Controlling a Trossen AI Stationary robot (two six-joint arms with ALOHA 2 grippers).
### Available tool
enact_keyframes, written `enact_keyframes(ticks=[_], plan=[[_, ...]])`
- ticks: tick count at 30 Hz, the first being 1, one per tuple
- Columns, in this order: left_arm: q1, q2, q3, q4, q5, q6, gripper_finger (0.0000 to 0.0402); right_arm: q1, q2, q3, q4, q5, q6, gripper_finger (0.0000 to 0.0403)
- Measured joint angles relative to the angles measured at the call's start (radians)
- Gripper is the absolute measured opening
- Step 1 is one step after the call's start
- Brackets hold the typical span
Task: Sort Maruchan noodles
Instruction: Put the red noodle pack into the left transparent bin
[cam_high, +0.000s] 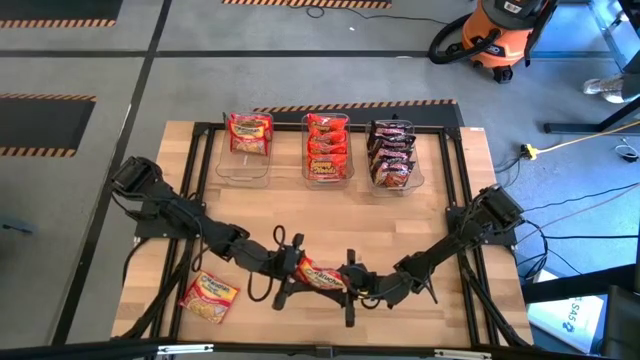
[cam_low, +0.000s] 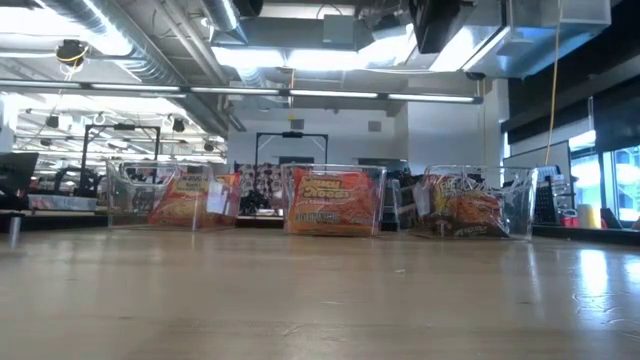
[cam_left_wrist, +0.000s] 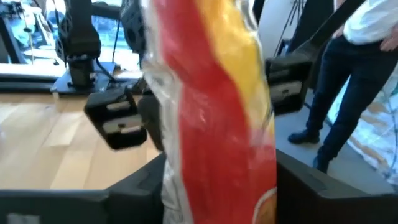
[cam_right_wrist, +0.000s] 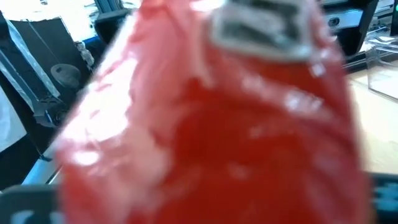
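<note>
**Handover of a red packet, mid-bench**

Left gripper (cam_high: 296, 262) and right gripper (cam_high: 352, 280) meet in front of the middle bin (cam_high: 327, 150), both pinching one red packet (cam_high: 322, 275) held clear of the bench (cam_high: 250, 210). Judged step: passing it between arms. Next: one side releases, the other carries it to the left bin. A loose packet (cam_high: 210, 296) lies by the left arm.

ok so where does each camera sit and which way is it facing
High view: overhead, looking straight down at the table; both arms, left gripper and right gripper meeting at one red packet.
Low view: table height, looking level at three bins; no arm shows.
Left wrist view: on the left arm, facing the red packet and a person's legs.
Right wrist view: on the right arm, the red packet fills it.
Shared: both wrist views and the high view show that packet.
</note>
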Motion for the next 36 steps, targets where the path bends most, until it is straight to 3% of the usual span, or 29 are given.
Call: enact_keyframes(ticks=[7, 11, 17, 23, 29, 36], plan=[[-0.002, -0.109, -0.002, -0.222, 0.063, -0.089, 0.0241, 0.0, 0.0, 0.002, -0.052, -0.023, 0.068, 0.0126], [-0.003, -0.224, -0.002, -0.352, 0.103, -0.113, 0.0247, 0.0, 0.0, 0.002, -0.13, -0.084, 0.138, 0.0119], [0.034, -0.302, -0.001, -0.384, 0.102, -0.074, 0.025, -0.014, 0.0, 0.001, -0.31, -0.131, 0.281, 0.0121], [0.087, -0.203, 0.056, -0.416, 0.198, -0.071, 0.0269, -0.022, 0.0, 0.001, -0.366, -0.153, 0.32, 0.0122], [0.136, -0.062, 0.243, -0.688, 0.222, -0.039, 0.0276, -0.027, 0.0, 0.001, -0.365, -0.157, 0.32, 0.0123], [0.164, 0.08, 0.427, -0.881, 0.393, -0.033, 0.0273, -0.028, 0.0, 0.001, -0.375, -0.153, 0.32, 0.0124]])
